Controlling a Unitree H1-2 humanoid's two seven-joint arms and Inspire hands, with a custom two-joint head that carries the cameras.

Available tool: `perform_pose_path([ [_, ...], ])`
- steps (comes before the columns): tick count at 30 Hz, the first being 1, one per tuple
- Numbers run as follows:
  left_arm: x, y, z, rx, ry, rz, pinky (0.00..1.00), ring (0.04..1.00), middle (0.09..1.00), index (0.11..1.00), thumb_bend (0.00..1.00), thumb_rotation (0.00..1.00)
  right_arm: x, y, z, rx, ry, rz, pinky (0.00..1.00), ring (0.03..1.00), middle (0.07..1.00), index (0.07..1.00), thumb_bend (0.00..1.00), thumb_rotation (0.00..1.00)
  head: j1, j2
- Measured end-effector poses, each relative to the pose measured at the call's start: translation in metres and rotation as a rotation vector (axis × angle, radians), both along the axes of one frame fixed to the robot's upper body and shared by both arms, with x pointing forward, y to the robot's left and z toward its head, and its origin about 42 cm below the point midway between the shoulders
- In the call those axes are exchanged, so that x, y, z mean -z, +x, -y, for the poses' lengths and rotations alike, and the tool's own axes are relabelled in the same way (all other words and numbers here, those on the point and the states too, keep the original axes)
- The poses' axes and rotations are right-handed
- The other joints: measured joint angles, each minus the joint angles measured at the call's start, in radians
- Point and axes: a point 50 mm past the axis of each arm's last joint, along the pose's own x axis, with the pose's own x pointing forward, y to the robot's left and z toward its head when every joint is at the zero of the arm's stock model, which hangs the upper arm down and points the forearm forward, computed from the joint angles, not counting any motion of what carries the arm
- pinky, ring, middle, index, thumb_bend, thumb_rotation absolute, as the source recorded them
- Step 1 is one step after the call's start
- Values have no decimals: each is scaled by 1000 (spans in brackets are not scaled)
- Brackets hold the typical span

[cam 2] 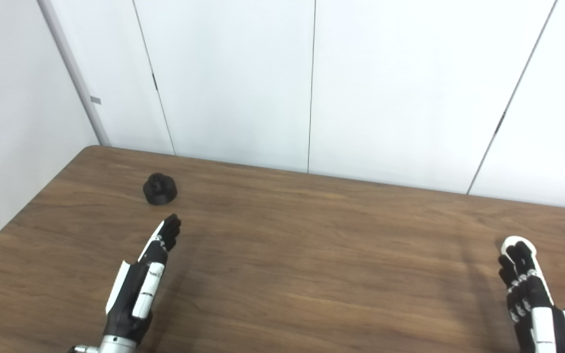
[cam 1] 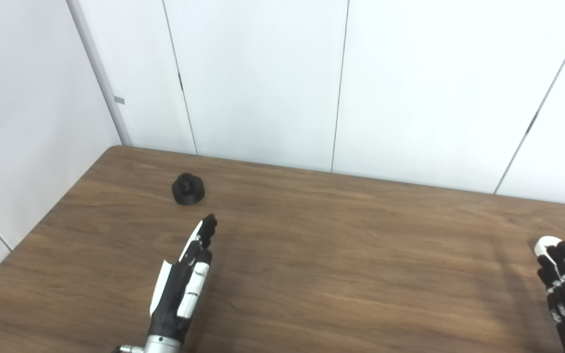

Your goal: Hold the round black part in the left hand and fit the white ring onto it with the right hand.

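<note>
Nothing done yet, by the look of it: neither grasp nor fitting had started. One round black part [cam 1: 188,189] sat on the wooden table [cam 1: 341,255] near the far left corner, untouched. The left hand [cam 1: 184,284] lay flat, fingers stretched out straight, holding nothing, its tips near the part at about 5 o'clock from it, not touching. One white ring [cam 2: 516,242] lay at the right side, mostly hidden behind the fingertips [cam 2: 522,254] of the right hand [cam 2: 532,294]; whether they touched it could not be told. That hand was extended, empty as far as visible. Left to do: grab part, pick ring, fit. Count: one part, one ring, two hands.
</note>
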Motion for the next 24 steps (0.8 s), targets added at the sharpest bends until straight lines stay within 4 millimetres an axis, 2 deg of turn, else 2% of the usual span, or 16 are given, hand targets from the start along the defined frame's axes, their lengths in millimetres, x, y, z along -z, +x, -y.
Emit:
perform_pose_path([
  [5,0,0,0,0,2,0,1000,992,968,978,537,895,0,1,0,-5,-1,2,998,970,983,991,465,968,-21,3],
  [8,0,1,0,-4,2,-1,1000,986,965,971,513,866,0,1,1,-4,-1,1,1000,969,980,989,471,961,-32,3],
  [10,0,1,-1,-13,2,-1,1000,984,960,963,525,735,0,1,0,-2,-3,-1,1000,971,981,990,475,963,-34,3],
  [12,0,0,-2,-26,6,-4,1000,983,958,962,543,657,0,1,0,-1,-4,-2,1000,970,981,989,479,960,-34,3],
  [14,-1,0,-3,-51,33,-9,993,978,961,965,555,621,0,1,0,1,-4,-2,1000,967,979,985,480,953,-34,3],
  [18,-5,-2,-6,-99,140,-61,947,957,954,945,643,566,0,2,0,2,0,-1,1000,963,973,980,478,941,-28,9],
  [21,-5,-3,-14,-143,191,-124,937,950,944,932,687,422,0,3,-1,2,1,1,1000,961,971,978,481,936,-29,9],
  [24,-12,-4,-30,-210,247,-183,954,964,950,932,751,350,0,2,0,6,1,0,989,955,965,968,507,917,-31,9],
])
